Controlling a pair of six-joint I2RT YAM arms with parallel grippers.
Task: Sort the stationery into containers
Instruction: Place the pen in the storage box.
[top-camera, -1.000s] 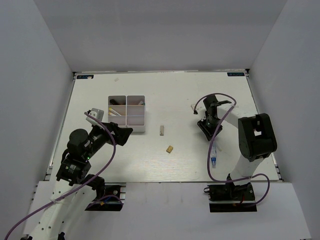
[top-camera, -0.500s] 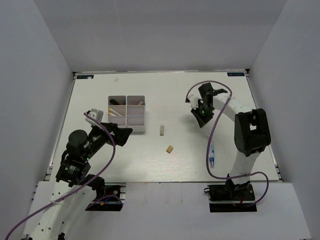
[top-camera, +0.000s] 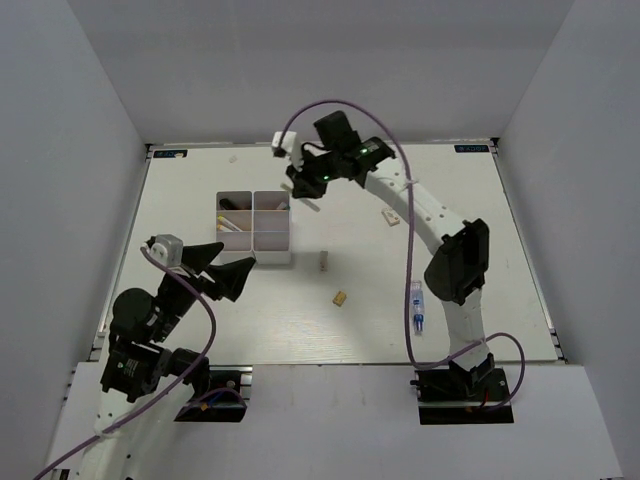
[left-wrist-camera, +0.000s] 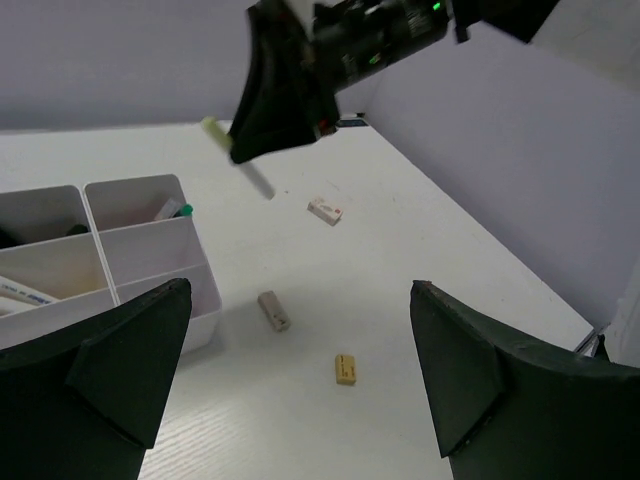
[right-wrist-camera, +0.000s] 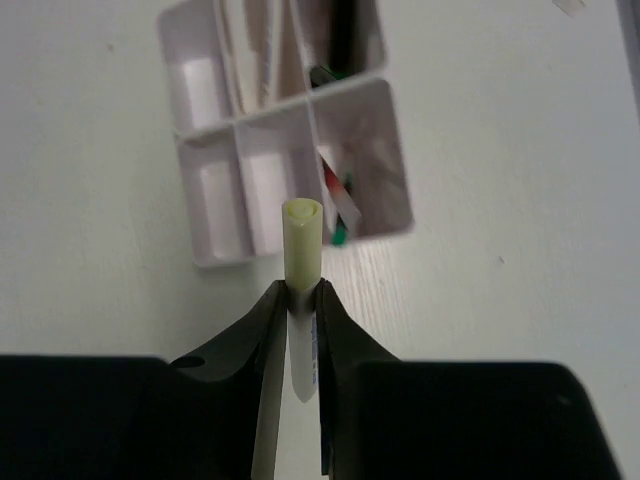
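Top external view: within the last second the right gripper (top-camera: 303, 186) has swung from about 3 o'clock on the desk (top-camera: 470, 200) to roughly 12 o'clock. It now hangs just beyond the far right corner of the white organizer (top-camera: 289, 232). Its jaws narrowed on the way and now pinch a pale yellow pen (right-wrist-camera: 302, 235), lifted clear of the desk with its tip pointing down.

The left gripper (top-camera: 235, 262) has drawn back slightly at 8 o'clock, spread wide and holding nothing.

Judging by this, the pickup is done and the carry nearly so. What remains is lining the pen over a compartment and letting go.

Still loose are:
- a grey eraser (top-camera: 324, 261) near centre
- a tan eraser (top-camera: 341, 298) near centre
- a white eraser (top-camera: 390, 215) at 1 o'clock
- the blue-tipped tube (top-camera: 418, 305) at 4 o'clock
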